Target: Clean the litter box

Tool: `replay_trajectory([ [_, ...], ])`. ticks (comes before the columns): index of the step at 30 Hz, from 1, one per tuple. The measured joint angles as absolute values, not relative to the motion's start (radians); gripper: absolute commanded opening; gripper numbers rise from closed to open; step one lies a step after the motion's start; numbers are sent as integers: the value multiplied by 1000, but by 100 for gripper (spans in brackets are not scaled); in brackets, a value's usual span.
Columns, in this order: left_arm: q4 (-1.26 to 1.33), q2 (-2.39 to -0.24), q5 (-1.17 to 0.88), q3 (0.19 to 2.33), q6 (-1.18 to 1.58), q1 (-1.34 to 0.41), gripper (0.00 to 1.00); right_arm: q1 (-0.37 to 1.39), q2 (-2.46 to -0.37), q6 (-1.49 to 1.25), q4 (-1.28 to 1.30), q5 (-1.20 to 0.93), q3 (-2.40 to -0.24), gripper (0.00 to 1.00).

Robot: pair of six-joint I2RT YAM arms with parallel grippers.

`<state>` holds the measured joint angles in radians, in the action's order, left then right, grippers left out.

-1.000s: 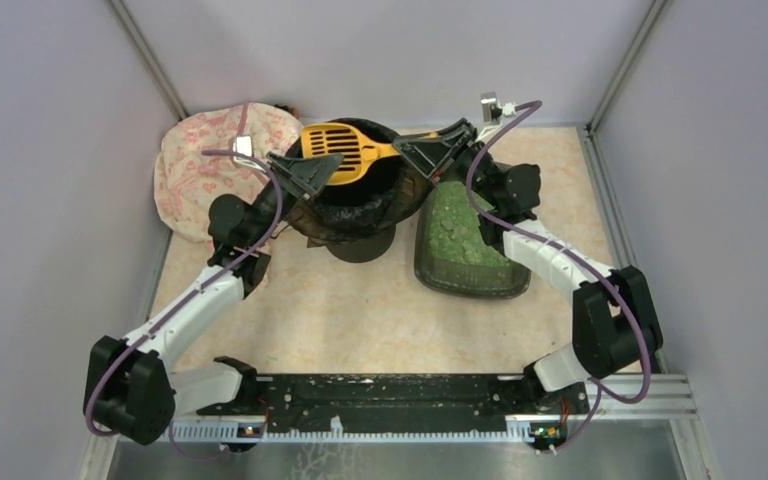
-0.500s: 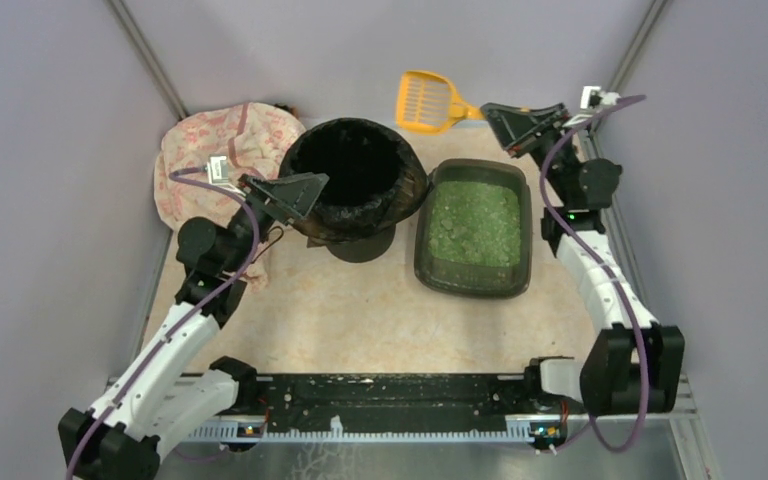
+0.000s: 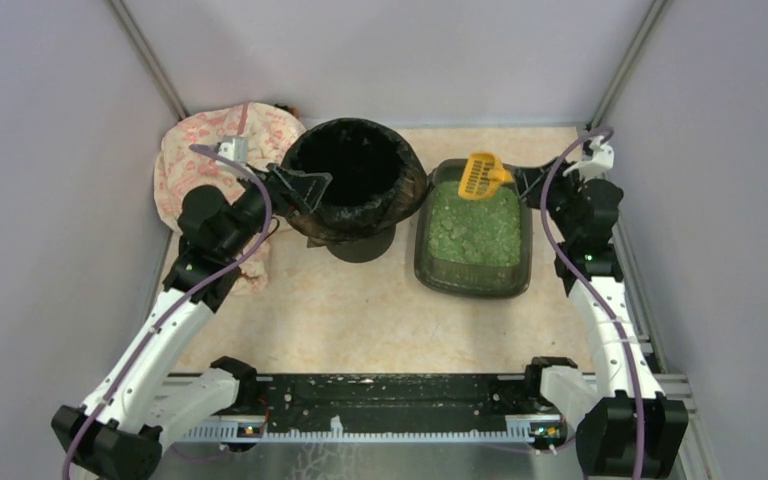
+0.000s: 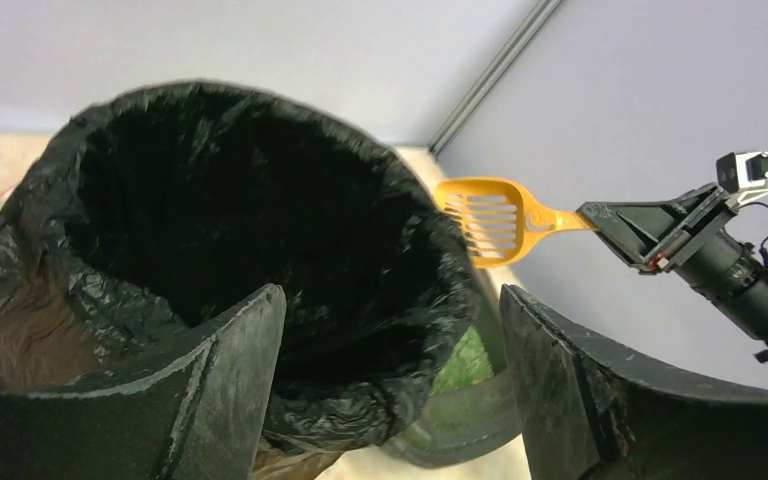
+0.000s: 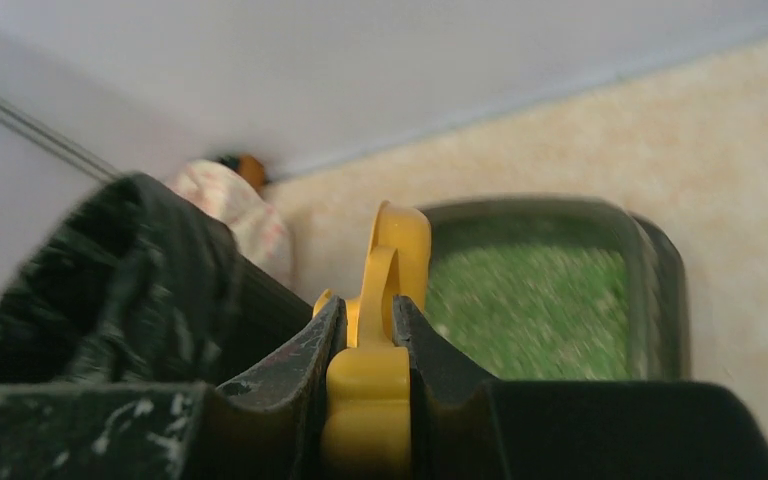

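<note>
Lengthwise, litter box (image 3: 470, 285) near-to-far.

Pale lilac walls (image 3: 390, 50) close in three sides, w/ grey metal posts (image 3: 150, 62) in the back corners. Beige mottled tabletop (image 3: 360, 310) (marble-like pattern), evenly lit, soft shadows. Grey metal plate (image 3: 380, 460) along near edge.

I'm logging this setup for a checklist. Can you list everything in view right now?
litter box: one, dark grey-green, on the table right of the bin
granules: green, filling the litter box
bin: one, round, black-bagged, far centre
scoop: one, yellow, over the litter box's far end
cloth: one, pink patterned, far left, beside the bin
table: one, beige
left gripper: black, open, at the bin's left rim
right gripper: black, shut on the scoop's handle
</note>
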<state>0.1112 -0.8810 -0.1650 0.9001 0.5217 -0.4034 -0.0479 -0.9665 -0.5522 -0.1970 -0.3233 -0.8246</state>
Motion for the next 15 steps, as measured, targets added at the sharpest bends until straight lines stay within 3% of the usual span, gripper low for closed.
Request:
replay_trajectory([
  [6,25,-963,-183,918,500,-403,84,-48,-945,-467,-8,-235,-751,0],
  [15,15,-963,-196,917,500,-403,83,-48,-1000,-461,-62,-250,-677,0],
])
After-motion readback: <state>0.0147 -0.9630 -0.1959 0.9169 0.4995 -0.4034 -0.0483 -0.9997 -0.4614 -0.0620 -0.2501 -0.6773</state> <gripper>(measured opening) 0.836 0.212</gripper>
